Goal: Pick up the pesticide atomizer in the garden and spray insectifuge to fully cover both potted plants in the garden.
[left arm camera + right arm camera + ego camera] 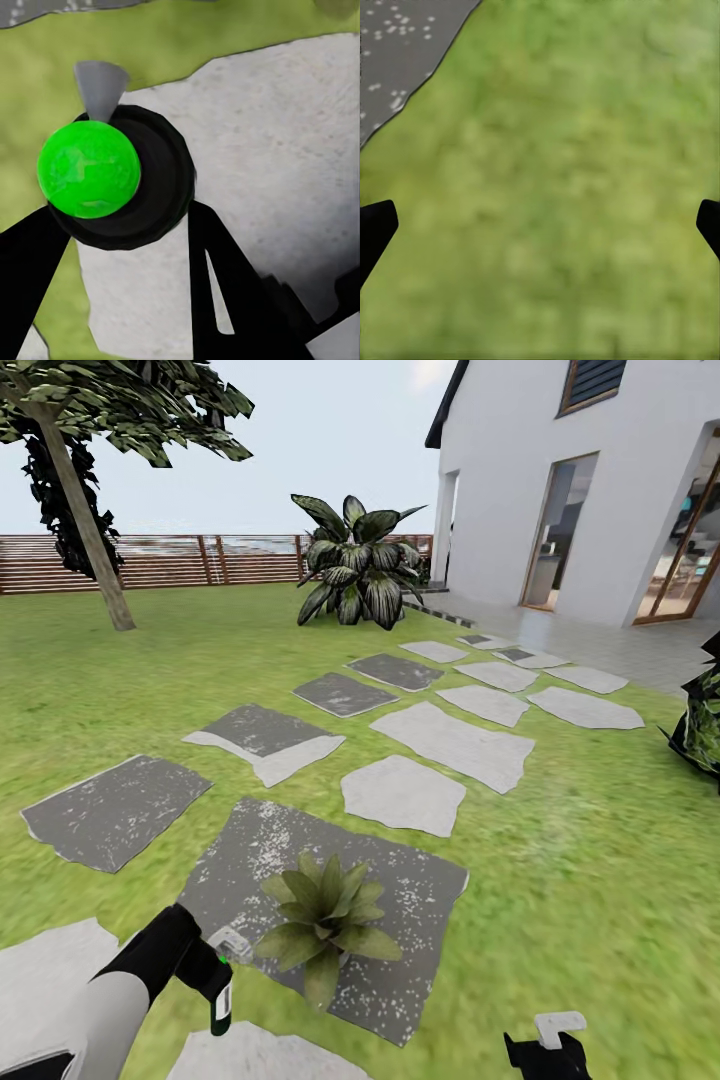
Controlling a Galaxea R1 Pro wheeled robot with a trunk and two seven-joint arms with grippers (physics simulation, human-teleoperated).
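Pesticide atomizer (222, 988): clamped in left gripper (205, 970), nozzle toward potted plant (322, 920) at 3 o'clock, likely for spraying. Right gripper (540, 225): spread wide, empty, over lawn (600, 880).

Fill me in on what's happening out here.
A robot stands on a lawn with stepping slabs. Its left gripper holds the pesticide atomizer, a dark bottle with a green mark, with the pale spray head close beside a small potted plant that sits on a dark speckled slab. The right gripper hangs open and empty over grass. No spray mist is visible.
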